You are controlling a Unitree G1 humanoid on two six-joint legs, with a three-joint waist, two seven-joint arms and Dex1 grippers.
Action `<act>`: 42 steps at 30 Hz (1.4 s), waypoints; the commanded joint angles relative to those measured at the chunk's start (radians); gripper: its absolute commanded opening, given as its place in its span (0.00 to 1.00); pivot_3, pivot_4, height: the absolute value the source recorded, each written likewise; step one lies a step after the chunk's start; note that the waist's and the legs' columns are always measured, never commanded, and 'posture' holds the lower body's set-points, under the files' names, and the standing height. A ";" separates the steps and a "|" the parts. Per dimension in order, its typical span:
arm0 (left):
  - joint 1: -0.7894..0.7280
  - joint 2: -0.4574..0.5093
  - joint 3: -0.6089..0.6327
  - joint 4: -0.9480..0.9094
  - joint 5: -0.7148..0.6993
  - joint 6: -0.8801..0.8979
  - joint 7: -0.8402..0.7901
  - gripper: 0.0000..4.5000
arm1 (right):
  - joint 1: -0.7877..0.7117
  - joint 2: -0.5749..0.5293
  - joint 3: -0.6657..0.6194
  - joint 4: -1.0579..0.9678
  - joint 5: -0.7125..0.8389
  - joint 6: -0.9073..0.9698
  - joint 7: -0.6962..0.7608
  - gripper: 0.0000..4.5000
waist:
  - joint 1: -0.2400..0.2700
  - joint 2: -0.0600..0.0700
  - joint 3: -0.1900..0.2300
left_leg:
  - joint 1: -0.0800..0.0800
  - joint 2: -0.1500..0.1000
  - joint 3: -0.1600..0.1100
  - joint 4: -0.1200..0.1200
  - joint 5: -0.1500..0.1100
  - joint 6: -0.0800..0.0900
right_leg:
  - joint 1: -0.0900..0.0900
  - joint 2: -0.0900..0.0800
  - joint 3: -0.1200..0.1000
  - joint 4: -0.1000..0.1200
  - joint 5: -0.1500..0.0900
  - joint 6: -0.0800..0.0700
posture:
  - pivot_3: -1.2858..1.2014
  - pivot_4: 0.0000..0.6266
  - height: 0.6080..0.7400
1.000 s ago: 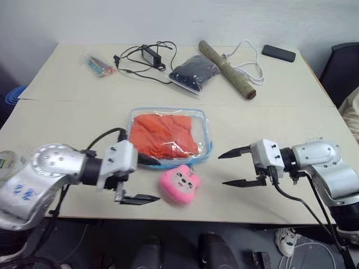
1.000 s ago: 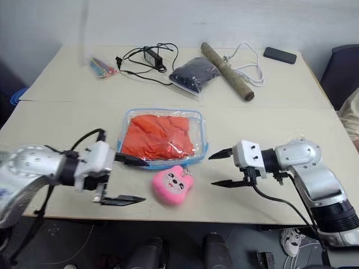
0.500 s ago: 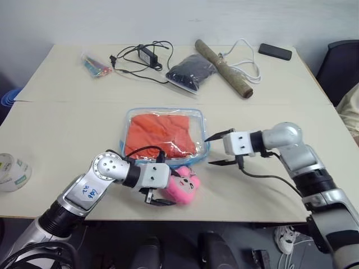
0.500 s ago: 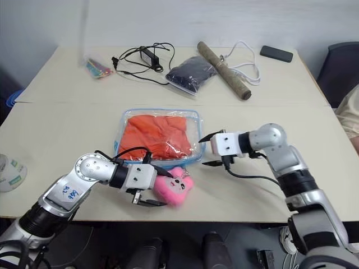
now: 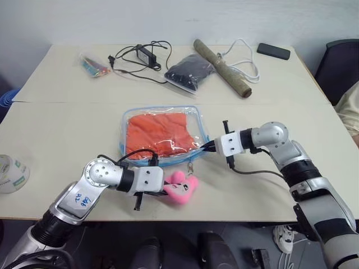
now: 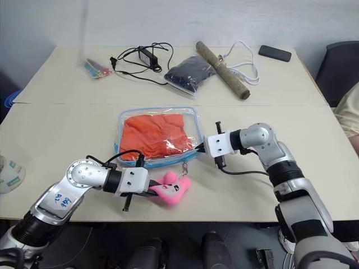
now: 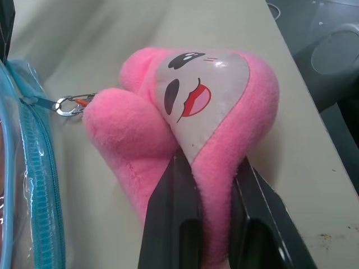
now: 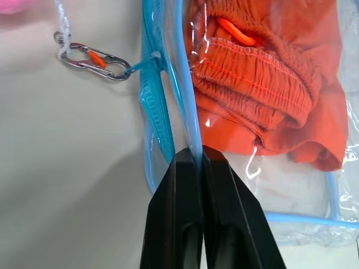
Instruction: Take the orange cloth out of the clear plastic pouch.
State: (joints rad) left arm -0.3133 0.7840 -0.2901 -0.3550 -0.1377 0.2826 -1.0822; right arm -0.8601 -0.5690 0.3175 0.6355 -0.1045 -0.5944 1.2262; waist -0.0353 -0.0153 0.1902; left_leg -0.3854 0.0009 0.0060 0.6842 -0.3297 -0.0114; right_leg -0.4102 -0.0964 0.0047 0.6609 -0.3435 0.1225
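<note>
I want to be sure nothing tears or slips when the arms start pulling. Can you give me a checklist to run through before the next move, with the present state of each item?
1. Right gripper shut on the clear plastic pouch at its blue edge: ok.
2. Left gripper shut on the pink plush toy: ok.
3. Toy joined to the pouch's zipper by a metal clip: ok.
4. Zipper open enough to free the cloth: not ok, it is still shut.
5. Orange cloth out of the pouch: not ok, it lies inside.
6. Cables and the dark bag apart from the pouch: ok.
</note>
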 commanded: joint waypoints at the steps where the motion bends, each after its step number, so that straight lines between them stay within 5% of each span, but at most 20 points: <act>1: 0.054 0.050 0.046 -0.038 -0.015 0.020 -0.014 0.03 | -0.002 -0.026 -0.013 -0.016 0.037 -0.027 0.040 0.00 | -0.001 0.000 0.000 | 0.000 0.000 0.000 0.000 0.000 0.000 | 0.000 0.000 0.000 0.000 0.000 0.000 | 0.52 0.24 1.00; 7: 0.145 0.077 0.201 -0.104 -0.077 0.152 0.072 0.03 | 0.005 -0.037 -0.017 -0.020 0.020 -0.041 0.019 0.00 | -0.005 0.000 0.000 | 0.000 0.001 0.000 0.000 0.000 0.000 | 0.000 0.000 0.000 0.000 0.000 0.000 | 0.52 0.24 1.00; 17: 0.401 0.130 0.714 -0.061 -0.175 0.252 0.122 0.03 | 0.040 -0.086 -0.034 -0.046 0.061 -0.053 0.041 0.00 | -0.008 0.000 0.000 | 0.000 0.001 -0.001 -0.001 0.000 0.000 | 0.000 -0.003 -0.001 -0.001 0.000 0.000 | 0.52 0.24 1.00; 22: 0.478 0.151 0.876 0.040 -0.162 0.224 0.117 0.03 | 0.061 -0.108 -0.045 -0.080 0.092 -0.035 0.056 0.00 | -0.005 0.000 0.000 | 0.000 0.001 -0.001 -0.001 0.000 0.000 | 0.000 -0.005 -0.001 -0.002 0.000 0.000 | 0.52 0.24 1.00; 30: 0.474 0.111 0.823 -0.040 -0.227 0.284 0.150 0.03 | 0.102 -0.117 -0.037 -0.125 0.153 0.012 0.118 0.00 | 0.002 0.000 0.000 | 0.000 0.001 -0.001 -0.001 -0.001 -0.001 | 0.001 -0.007 -0.001 -0.002 0.000 0.000 | 0.52 0.24 1.00; 31: 0.477 0.106 0.812 -0.045 -0.228 0.285 0.155 0.03 | 0.104 -0.117 -0.038 -0.129 0.158 0.022 0.123 0.05 | 0.002 0.000 0.000 | 0.000 0.001 -0.001 -0.001 -0.001 -0.001 | 0.001 -0.007 -0.001 -0.002 0.000 0.000 | 0.52 0.24 1.00; 42: 0.525 0.105 0.841 -0.021 -0.262 0.288 0.134 0.79 | 0.194 -0.194 -0.110 -0.319 0.280 0.258 0.169 0.82 | 0.002 0.000 0.000 | 0.000 0.001 -0.001 -0.001 -0.001 -0.001 | 0.000 -0.006 -0.001 -0.002 0.000 0.000 | 0.52 0.24 1.00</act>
State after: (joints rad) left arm 0.2003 0.8764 0.5011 -0.3774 -0.3895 0.5816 -0.9403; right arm -0.6802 -0.7309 0.2610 0.3837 0.1221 -0.3914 1.3907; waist -0.0333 -0.0152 0.1903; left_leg -0.3855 0.0022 0.0047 0.6826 -0.3307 -0.0124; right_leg -0.4097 -0.1026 0.0033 0.6582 -0.3435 0.1223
